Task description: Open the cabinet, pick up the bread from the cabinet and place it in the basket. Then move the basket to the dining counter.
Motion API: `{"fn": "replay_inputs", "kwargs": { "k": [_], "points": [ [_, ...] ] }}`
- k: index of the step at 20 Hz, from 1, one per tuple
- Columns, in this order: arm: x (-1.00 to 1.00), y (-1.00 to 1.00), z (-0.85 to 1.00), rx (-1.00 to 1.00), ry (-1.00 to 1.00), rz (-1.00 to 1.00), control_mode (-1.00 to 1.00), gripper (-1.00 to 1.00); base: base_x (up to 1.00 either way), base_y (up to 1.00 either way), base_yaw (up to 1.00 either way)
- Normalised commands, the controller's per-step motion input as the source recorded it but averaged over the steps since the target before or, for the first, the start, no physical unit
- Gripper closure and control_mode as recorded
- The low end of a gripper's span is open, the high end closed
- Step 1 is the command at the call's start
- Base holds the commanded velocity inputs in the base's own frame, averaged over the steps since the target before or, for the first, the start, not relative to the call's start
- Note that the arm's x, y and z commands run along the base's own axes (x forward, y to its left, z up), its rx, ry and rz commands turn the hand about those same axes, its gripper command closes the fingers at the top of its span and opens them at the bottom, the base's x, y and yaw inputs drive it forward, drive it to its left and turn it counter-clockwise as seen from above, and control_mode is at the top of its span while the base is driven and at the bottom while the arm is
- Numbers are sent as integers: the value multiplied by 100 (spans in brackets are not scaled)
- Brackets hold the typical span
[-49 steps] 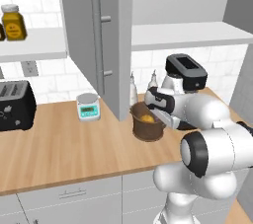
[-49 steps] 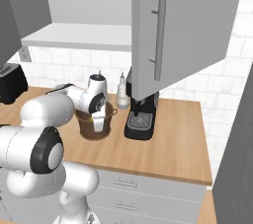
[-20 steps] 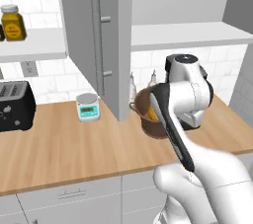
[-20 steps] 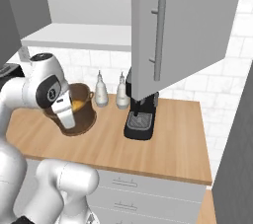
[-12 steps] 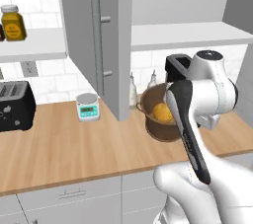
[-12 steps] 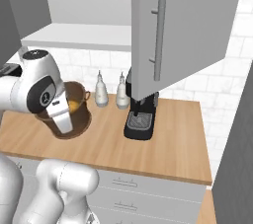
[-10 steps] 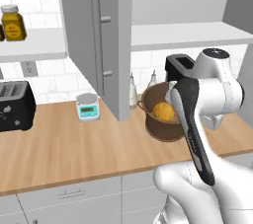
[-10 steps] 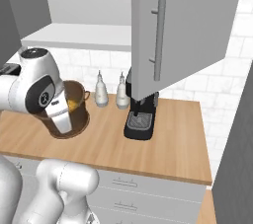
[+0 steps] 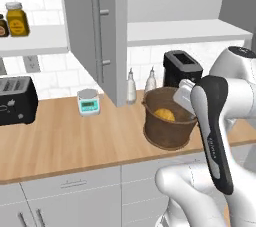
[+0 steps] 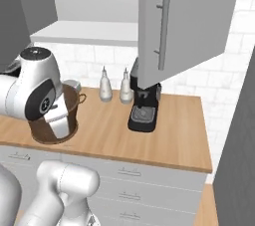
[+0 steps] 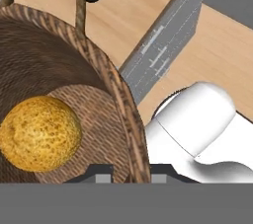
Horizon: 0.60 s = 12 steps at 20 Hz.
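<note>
The dark brown woven basket (image 9: 167, 130) is near the front edge of the wooden counter, with the round golden bread (image 9: 164, 115) lying inside it. In the hand view the bread (image 11: 39, 131) rests on the basket floor and the rim (image 11: 123, 104) runs between my fingertips. My gripper (image 11: 131, 176) is shut on that rim, on the basket's right side (image 9: 182, 98). From the right base view my arm covers much of the basket (image 10: 74, 105). The grey cabinet stands open, one door (image 9: 95, 31) swung out over the counter. The dining counter is out of view.
A black coffee machine (image 9: 182, 68) and two bottles (image 9: 131, 86) stand behind the basket. A small scale (image 9: 88, 102) and a black toaster (image 9: 17, 102) sit to the left. The other open door (image 10: 174, 26) hangs above the coffee machine (image 10: 144, 105).
The basket, bread inside and held by its rim, has come away from the coffee machine toward the counter's front edge as my arm swung round.
</note>
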Motion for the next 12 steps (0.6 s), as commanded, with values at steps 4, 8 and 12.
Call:
{"fn": "replay_inputs", "kwargs": {
  "k": [4,8,12],
  "points": [
    [0,0,0,0,0,0,100,100,-100,12,-4],
    [0,0,0,0,0,0,100,100,-100,35,1],
    [0,0,0,0,0,0,100,100,-87,63,40]
  ]
}}
